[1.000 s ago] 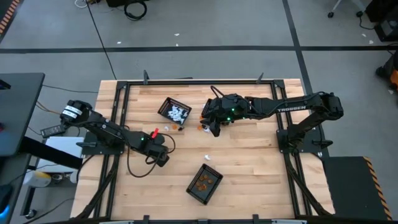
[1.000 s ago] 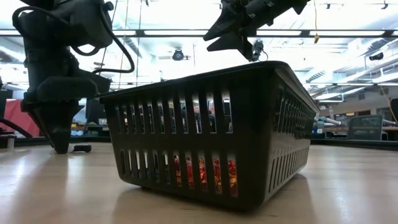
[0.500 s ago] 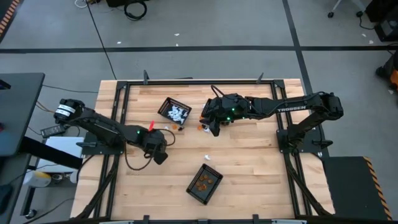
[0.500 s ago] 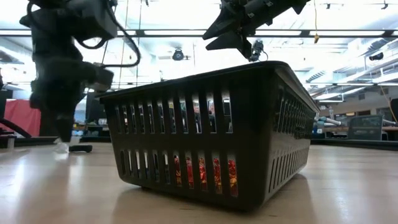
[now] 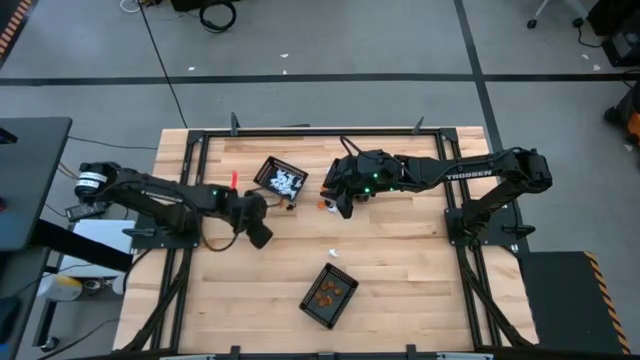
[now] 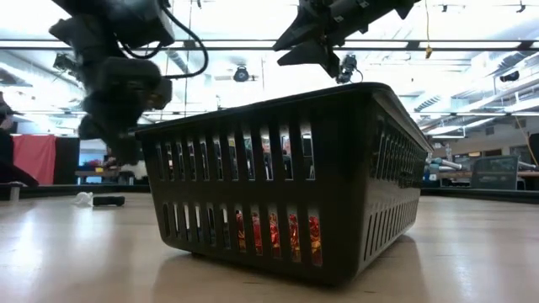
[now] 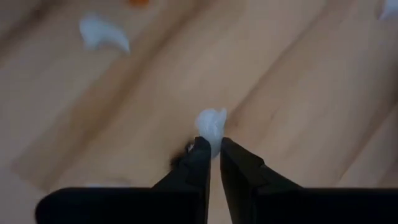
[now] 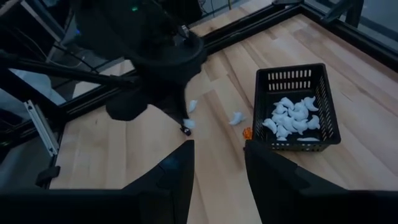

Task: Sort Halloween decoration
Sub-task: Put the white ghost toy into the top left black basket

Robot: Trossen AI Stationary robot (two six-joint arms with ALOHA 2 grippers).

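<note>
A: Step? Left gripper (image 7: 215, 151) clamped on a white trinket (image 7: 211, 126), held off the table (image 5: 400, 260).
B: Carry phase, I judge. The basket of white pieces (image 5: 281, 178) lies at one o'clock; lift clear of its rim.
A: Right gripper (image 8: 216, 163)?
B: Fingers apart, empty, hovering right of that basket. Open boards toward six.

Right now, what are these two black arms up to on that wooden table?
They are sorting tiny trinkets into black mesh baskets. The left hand pinches a small white trinket above the wooden table, near the basket of white pieces. The right hand hangs open above the table. Another basket holds orange pieces.
</note>
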